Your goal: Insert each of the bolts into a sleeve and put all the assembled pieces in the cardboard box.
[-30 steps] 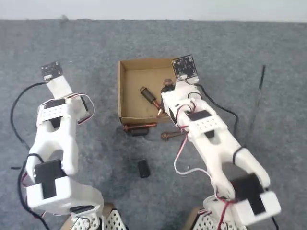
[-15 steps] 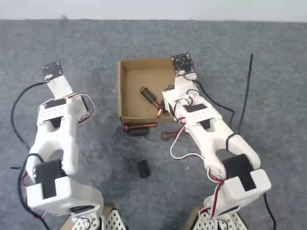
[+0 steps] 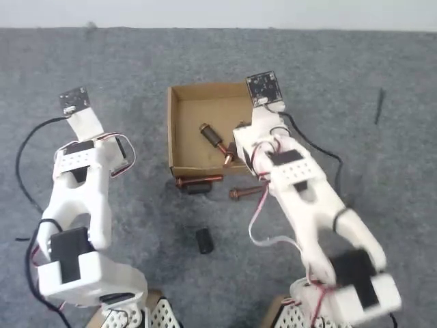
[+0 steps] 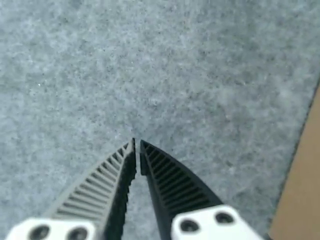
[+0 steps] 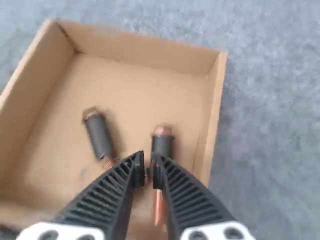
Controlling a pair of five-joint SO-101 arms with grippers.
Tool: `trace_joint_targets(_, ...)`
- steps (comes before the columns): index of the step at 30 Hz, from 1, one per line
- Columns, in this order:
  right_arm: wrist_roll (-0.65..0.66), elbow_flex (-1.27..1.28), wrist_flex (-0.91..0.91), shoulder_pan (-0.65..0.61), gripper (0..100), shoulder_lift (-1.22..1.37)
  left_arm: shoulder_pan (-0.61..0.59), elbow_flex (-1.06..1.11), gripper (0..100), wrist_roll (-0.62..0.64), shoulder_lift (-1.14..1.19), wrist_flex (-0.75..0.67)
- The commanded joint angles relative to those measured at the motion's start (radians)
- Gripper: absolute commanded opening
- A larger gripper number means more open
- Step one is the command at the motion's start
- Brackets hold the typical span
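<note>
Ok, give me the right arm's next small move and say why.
Probably open the right tool and drop the piece. The tool looks shut on nothing, and a sleeved piece is on the floor of the box, beside a second piece. A loose bolt and sleeve wait outside.

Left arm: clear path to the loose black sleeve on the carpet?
Probably yes. Only bare carpet lies between the left gripper and the sleeve; the right arm is over the cardboard box.

Looks like a small robotics lab: left arm [image 3: 78,198] and right arm [image 3: 307,198], white, loose wires [image 3: 256,219] trailing, on a grey felt surface [image 3: 136,68], bare white wall [image 3: 218,12] behind.
</note>
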Motion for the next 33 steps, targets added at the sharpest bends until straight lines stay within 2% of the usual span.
trace_joint_targets(1, 0.021, 0.031, 0.124, -0.047, 0.6, -0.2, -0.005, -0.056, 1, -0.003, -0.009, 0.003)
trace_joint_targets(7, 0.051, 0.075, 0.306, -0.127, 0.6, -0.289, -0.005, -0.056, 1, -0.003, -0.009, 0.003)
trace_joint_targets(15, 0.046, 0.078, 0.625, -0.407, 0.6, -0.292, -0.006, -0.056, 1, -0.005, -0.009, 0.003)
trace_joint_targets(18, -0.046, 0.08, 0.69, -0.515, 0.6, -0.291, -0.006, -0.056, 1, -0.005, -0.009, 0.003)
trace_joint_targets(22, -0.141, 0.101, 0.697, -0.588, 0.6, -0.291, -0.006, -0.056, 1, -0.005, -0.009, 0.002)
trace_joint_targets(29, -0.18, 0.126, 0.654, -0.642, 1.1, -0.289, -0.006, -0.056, 1, -0.005, -0.009, -0.009)
trace_joint_targets(33, -0.192, 0.201, 0.57, -0.647, 13.2, -0.289, -0.005, -0.056, 1, -0.005, -0.009, -0.009)
